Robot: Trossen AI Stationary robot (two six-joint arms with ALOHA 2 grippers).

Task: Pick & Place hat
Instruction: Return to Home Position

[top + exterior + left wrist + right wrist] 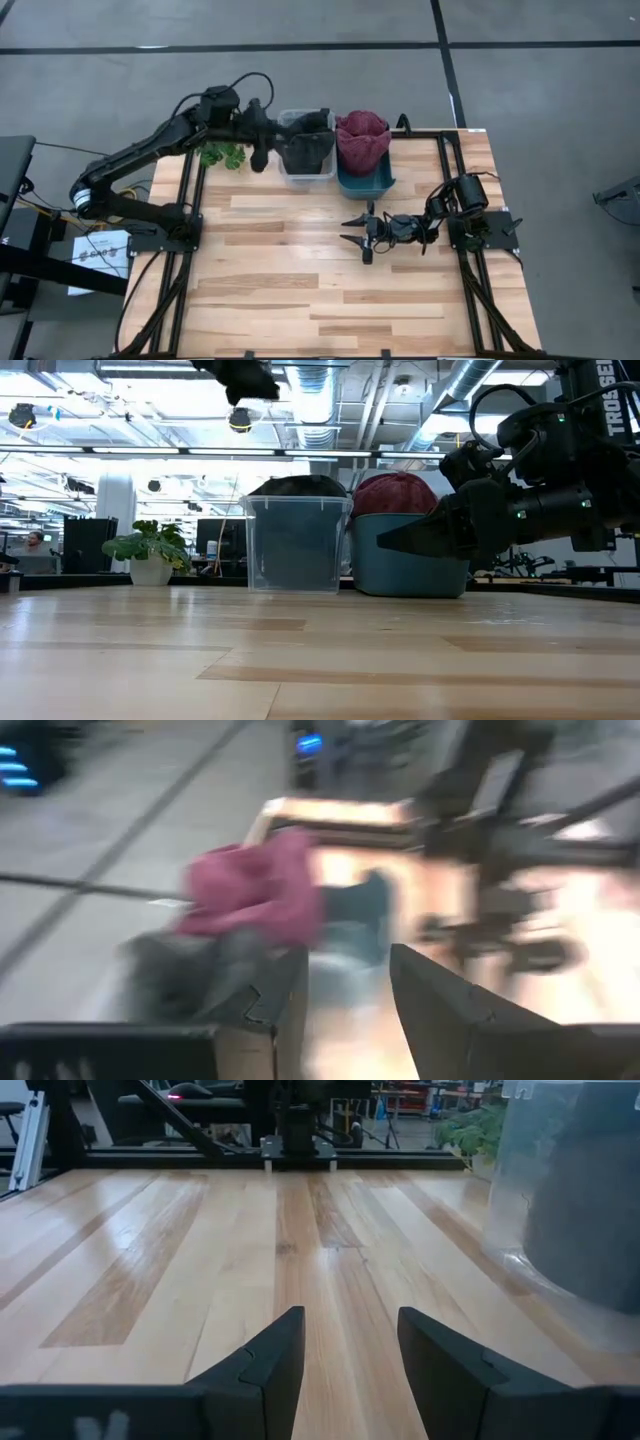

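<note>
A dark grey hat (308, 150) lies in a clear plastic bin (295, 550) at the table's far edge. Beside it a maroon hat (361, 140) fills a teal bin (405, 565). My left gripper (272, 140) hangs high over the clear bin's left side, open and holding nothing. In its wrist view, which is blurred, both hats show beyond the open fingers (345, 1010). My right gripper (352, 228) rests low over the table's right half. It is open, points toward the table's left edge, and has only bare wood between its fingers (345, 1340).
A small potted plant (222, 155) stands at the far left, next to the clear bin. Black frame rails (190, 200) run along the table's left and right sides. The wooden top (300, 290) lies bare in the middle and near part.
</note>
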